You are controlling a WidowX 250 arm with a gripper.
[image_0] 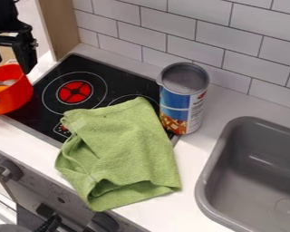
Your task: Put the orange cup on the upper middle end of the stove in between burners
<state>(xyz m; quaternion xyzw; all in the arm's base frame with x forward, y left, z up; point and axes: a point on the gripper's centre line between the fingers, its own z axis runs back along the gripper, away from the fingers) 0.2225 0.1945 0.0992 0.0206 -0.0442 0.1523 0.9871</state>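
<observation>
At the left edge of the stove (pixel 35 97): one orange cup (pixel 14 99); above it, one pincer (pixel 10 69), released. Across stove front: green towel (pixel 126 145).

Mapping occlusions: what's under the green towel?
Green towel covers part of the stove and nearby counter. Past its upper edge, an arc of a burner ring shows; the rest is hidden. Can't tell whether anything else lies beneath.
</observation>
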